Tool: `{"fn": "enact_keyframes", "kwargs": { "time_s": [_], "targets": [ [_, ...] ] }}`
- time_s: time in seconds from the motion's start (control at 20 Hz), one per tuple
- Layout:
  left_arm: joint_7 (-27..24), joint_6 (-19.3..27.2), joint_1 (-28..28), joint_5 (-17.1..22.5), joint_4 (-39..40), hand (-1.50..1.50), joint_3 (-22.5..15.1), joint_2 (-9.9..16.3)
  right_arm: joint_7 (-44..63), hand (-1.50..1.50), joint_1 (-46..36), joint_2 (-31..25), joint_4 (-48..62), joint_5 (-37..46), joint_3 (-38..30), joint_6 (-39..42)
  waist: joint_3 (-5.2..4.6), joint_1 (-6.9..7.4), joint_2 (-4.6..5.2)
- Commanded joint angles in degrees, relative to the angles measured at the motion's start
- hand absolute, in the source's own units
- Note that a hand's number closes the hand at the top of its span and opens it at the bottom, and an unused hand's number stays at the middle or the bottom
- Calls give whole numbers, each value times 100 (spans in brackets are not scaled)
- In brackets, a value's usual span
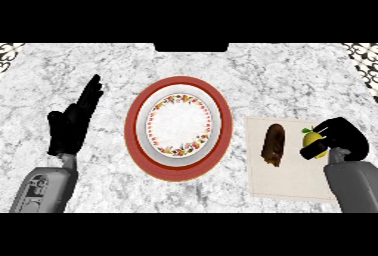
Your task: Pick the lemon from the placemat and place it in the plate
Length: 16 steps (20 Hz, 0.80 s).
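A yellow lemon (312,142) with a small green leaf lies on the beige placemat (284,182) at the right. My right hand (341,136) is curled over it from the right, its fingers wrapping the fruit and hiding part of it. The plate (179,126), white with a floral ring and a wide red rim, sits in the middle of the counter, left of the placemat. At the far left, well away from the plate, my left hand (72,125) rests open with its fingers pointing up.
A brown oblong item (275,145) lies on the placemat just left of the lemon, between it and the plate. The grey marble counter (111,65) stretches all around. A dark block (190,47) sits at the far edge.
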Motion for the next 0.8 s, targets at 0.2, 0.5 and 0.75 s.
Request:
{"fn": "enact_keyframes", "kwargs": {
  "time_s": [0.2, 0.5, 0.75],
  "targets": [
    [13, -43, -96, -64, 94, 0, 135, 15, -1412, 150, 709, -156, -718, 105, 710, 173, 10, -71, -9],
    [-92, -167, 171, 21, -51, 0, 201, 96, -2841, 150, 1402, -845, -2150, -131, 1069, 369, 8, -95, -30],
    [-125, 34, 75, -143, 126, 0, 110, -91, -3141, 150, 1476, -602, -3155, 309, 1047, -855, 11, -153, -27]
  ]
}}
